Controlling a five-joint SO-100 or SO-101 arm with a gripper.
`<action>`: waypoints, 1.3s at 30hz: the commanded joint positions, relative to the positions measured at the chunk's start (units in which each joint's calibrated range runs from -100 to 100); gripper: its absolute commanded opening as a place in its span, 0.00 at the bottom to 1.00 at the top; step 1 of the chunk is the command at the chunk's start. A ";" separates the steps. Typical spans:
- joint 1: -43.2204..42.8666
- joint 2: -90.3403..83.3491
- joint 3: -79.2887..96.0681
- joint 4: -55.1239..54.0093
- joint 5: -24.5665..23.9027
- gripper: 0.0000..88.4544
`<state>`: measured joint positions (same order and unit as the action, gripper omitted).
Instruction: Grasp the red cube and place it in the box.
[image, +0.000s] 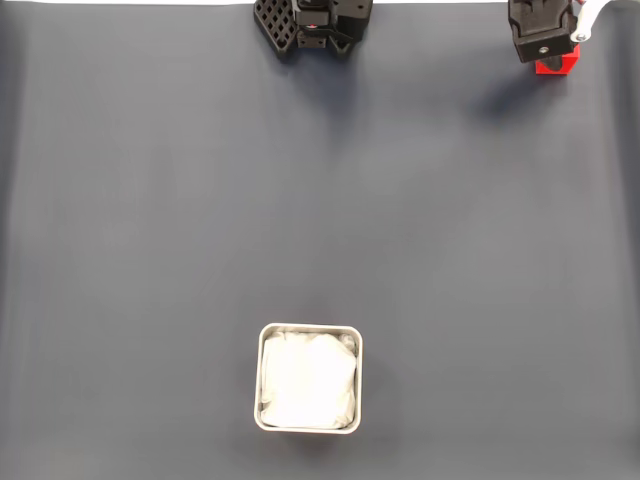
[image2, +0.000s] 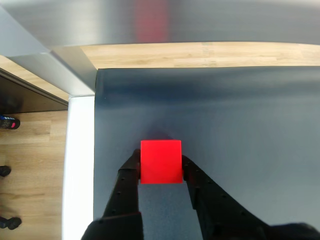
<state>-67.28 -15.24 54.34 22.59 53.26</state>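
- Black fingers of the hand (image2: 161, 167) press against the left and right faces of the red cube (image2: 161, 161) in the wrist view, so the hand is clenched on the cube.
- In the fixed view the hand (image: 548, 58) sits at the top right, close to the upper edge of the dark mat (image: 320, 220), with part of the red cube (image: 557, 64) poking out just below it.
- Whether the cube rests on the mat or is lifted off it cannot be told from either view.
- The box (image: 308, 377) stands well apart from the cube, low in the fixed view and a little left of centre, its silvery rim around crumpled white lining.
- Between hand and box the fixed view shows a wide stretch of bare mat.
- The arm's black base (image: 315, 22) sits at the top centre of the fixed view, well left of the hand.
- The wrist view shows the mat's (image2: 210, 115) far edge just beyond the cube and its left edge close beside the left finger.
- Past the far edge it shows a strip of pale wood surface (image2: 200, 54) and a grey panel (image2: 150, 22) bearing a blurred red reflection.
- Past the left edge lie a white band (image2: 80, 165) and then a wooden floor (image2: 30, 165) lower down.
- The fixed view alone gives the box's place; the wrist view alone gives the finger contact.
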 joint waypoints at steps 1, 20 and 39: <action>0.95 -3.22 -0.42 0.85 0.34 0.13; 9.47 -14.57 -7.08 11.10 -0.10 0.13; 19.42 -20.46 -11.18 16.10 -0.54 0.13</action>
<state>-49.70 -33.22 46.84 37.95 53.26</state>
